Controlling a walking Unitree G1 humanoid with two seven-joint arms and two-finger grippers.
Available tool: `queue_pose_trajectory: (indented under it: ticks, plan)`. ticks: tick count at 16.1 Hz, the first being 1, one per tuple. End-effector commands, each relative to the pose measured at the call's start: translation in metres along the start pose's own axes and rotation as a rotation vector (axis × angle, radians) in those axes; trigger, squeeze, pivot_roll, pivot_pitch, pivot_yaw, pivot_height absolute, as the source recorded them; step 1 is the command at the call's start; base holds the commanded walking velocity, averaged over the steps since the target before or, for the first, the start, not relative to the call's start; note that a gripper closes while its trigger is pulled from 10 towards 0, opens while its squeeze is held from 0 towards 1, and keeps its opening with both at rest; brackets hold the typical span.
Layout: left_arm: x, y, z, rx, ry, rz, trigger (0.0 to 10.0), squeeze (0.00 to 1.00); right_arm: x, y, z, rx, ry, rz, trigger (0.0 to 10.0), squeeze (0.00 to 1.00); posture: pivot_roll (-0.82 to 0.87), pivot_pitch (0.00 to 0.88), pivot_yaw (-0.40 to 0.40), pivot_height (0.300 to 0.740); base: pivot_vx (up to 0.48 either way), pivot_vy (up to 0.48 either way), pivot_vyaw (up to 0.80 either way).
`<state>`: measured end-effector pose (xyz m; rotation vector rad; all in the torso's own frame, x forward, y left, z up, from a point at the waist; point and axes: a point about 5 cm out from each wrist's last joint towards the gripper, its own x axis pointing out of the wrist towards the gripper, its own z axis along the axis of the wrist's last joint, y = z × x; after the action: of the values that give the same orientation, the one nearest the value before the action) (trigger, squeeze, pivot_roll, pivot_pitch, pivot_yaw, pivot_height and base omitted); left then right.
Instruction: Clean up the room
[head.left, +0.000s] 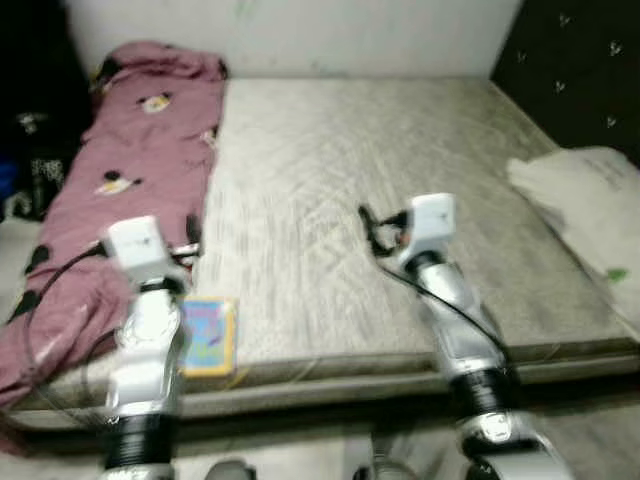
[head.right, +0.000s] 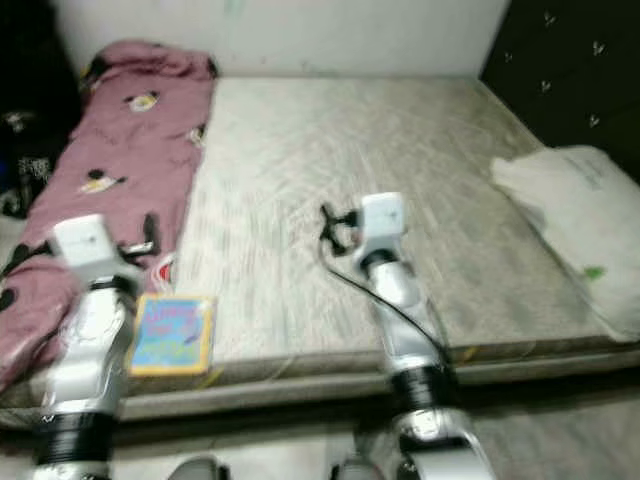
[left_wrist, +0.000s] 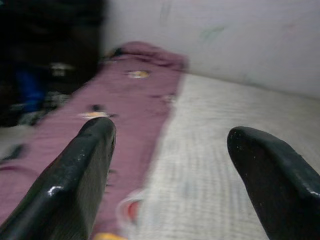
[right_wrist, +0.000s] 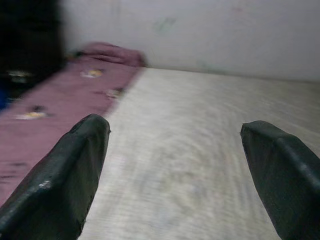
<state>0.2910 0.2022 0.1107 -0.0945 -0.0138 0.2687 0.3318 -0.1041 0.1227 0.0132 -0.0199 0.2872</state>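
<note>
Both tools are out over the bed and neither has anything in it. From the left eye view, the left tool (head.left: 192, 232) sits above the seam where the pink blanket (head.left: 130, 180) meets the bare mattress (head.left: 350, 180), and the right tool (head.left: 372, 228) hangs over the middle of the mattress. Both silver arms reach forward from the bottom edge, forearms roughly level, wrists aimed at the far wall. A colorful book (head.left: 208, 335) lies flat at the near edge of the bed, just beside the left forearm. A white pillow (head.left: 590, 205) sits over on the right side.

Right eye view, same scene: the book (head.right: 172, 334) is near the mattress edge, and there's a small red and white thing (head.right: 162, 268) just beyond it that I can't make out.

Left wrist view: two black fingers (left_wrist: 75, 185) spread wide with nothing between them, blanket and mattress stretching ahead.

Right wrist view: fingers (right_wrist: 60, 180) also wide apart, bare mattress in front and the pink blanket off to the left.

My guess is we're at the looking-for-something-to-grab stage. The book seems the obvious first pick, so the left arm would need to pull back and tip down, since the tool is already past it. Everything's a bit blurry.
</note>
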Motion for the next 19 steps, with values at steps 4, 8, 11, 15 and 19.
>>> queue_pose_trajectory:
  ticks: [4, 8, 11, 15, 19]
  plan:
    - [0.0013, -0.0072, 0.0036, -0.008, -0.011, -0.020, 10.0, 0.00, -0.0004, -0.0094, 0.0018, -0.019, 0.006, -0.027, 10.0, 0.00, -0.09, 0.000, -0.012, 0.740, 0.000, 0.480, 0.00]
    - [0.0002, -0.0078, 0.0077, -0.001, -0.049, -0.030, 10.0, 0.00, -0.0001, -0.0087, 0.0007, -0.023, 0.013, -0.025, 10.0, 0.00, -0.09, 0.000, -0.012, 0.740, 0.000, 0.120, 0.00]
    - [0.0000, -0.0097, 0.0086, -0.008, -0.055, -0.055, 10.0, 0.00, 0.0000, -0.0086, 0.0006, -0.025, 0.014, -0.024, 10.0, 0.00, -0.09, 0.000, -0.012, 0.740, 0.000, 0.000, 0.00]
    - [-0.0014, -0.0120, 0.0096, -0.022, -0.063, -0.083, 10.0, 0.00, 0.0002, -0.0085, 0.0006, -0.027, 0.016, -0.023, 10.0, 0.00, -0.10, 0.000, -0.012, 0.740, 0.000, 0.000, 0.00]
    - [-0.0020, -0.0129, 0.0098, -0.027, -0.065, -0.100, 10.0, 0.00, 0.0005, -0.0083, 0.0005, -0.027, 0.017, -0.023, 10.0, 0.00, -0.09, 0.000, -0.012, 0.740, 0.296, 0.000, 0.00]
